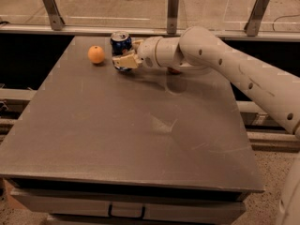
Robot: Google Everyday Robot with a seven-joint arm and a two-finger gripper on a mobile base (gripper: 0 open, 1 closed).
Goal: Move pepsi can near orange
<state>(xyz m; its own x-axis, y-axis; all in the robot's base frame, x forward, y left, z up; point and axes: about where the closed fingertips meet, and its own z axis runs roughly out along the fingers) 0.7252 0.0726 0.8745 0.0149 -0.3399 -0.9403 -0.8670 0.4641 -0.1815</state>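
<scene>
pepsi can [120,40] partly hidden by pincer [123,52], arm [243,76] cropped

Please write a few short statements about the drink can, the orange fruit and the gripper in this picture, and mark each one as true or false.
1. The two-finger gripper at the far side of the table is opening its fingers close to the dark blue aluminium pepsi can. True.
2. The small round orange fruit lies to the right of the can in the camera view. False: it lies to the left of it.
3. The fruit touches the can. False: a strip of the grey table shows between them.
4. The can is roughly upright, with its silver top upward. True.
</scene>
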